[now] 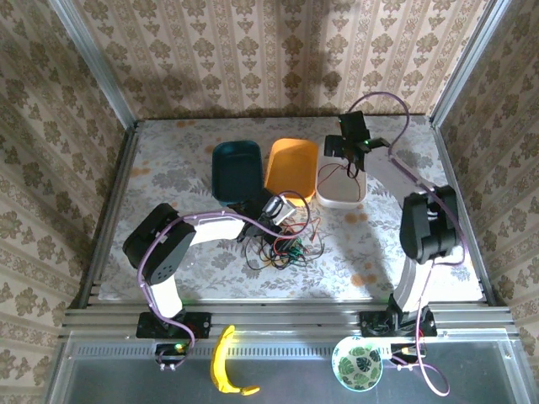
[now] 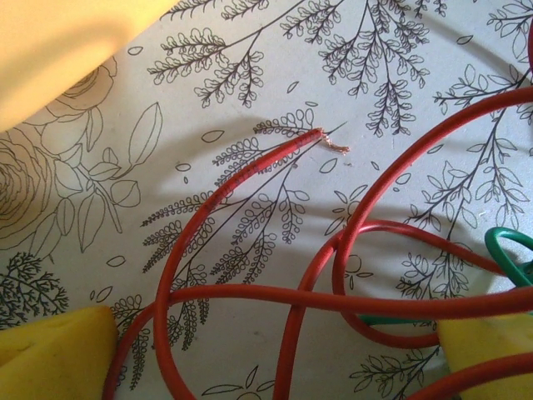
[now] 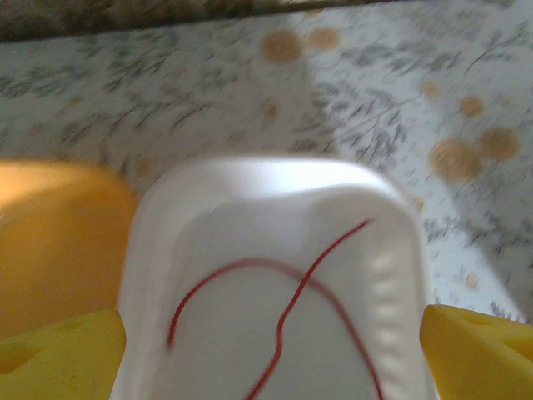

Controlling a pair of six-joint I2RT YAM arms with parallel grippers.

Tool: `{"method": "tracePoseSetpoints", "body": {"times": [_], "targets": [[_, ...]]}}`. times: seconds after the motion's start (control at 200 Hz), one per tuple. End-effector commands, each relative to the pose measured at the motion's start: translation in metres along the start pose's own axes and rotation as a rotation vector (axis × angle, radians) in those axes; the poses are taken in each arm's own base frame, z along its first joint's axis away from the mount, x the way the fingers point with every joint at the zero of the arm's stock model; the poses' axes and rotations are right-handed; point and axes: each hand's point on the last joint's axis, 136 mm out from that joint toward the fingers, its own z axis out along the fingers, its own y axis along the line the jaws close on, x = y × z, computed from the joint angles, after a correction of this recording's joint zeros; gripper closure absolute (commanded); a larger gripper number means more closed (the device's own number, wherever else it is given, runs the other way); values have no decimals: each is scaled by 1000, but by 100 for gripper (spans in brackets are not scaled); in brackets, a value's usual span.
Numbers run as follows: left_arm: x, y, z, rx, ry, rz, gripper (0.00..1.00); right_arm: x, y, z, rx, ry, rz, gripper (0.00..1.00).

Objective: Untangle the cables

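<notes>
Left pincer point(image 2: 266, 354) gaping over cables point(image 2: 250, 294); right pincer point(image 3: 268, 350) apart above white tray point(image 3: 275, 175); liable to grab several loops, tightening knot.

This was a robot lab cell dressed to look like a home. Damask wallpaper point(image 1: 253, 50) covered the three walls, yet bare aluminium framing point(image 1: 93, 59) held them at the corners. The desk point(image 1: 177, 164) wore a floral print, and the left arm point(image 1: 164, 244) and right arm point(image 1: 429, 223) stood bolted to a slotted metal rail point(image 1: 286, 320) at its near edge.
</notes>
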Motion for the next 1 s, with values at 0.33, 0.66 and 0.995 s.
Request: {"method": "tracePoseSetpoints", "body": {"times": [0.33, 0.66, 0.995], "targets": [[22, -5, 2, 65, 73, 16, 0, 157, 88, -104, -522, 364, -81, 28], [17, -4, 2, 63, 62, 0, 0, 204, 87, -75, -426, 519, -37, 26], [21, -5, 6, 65, 70, -9, 0, 214, 82, -60, -328, 566, -39, 36]]}}
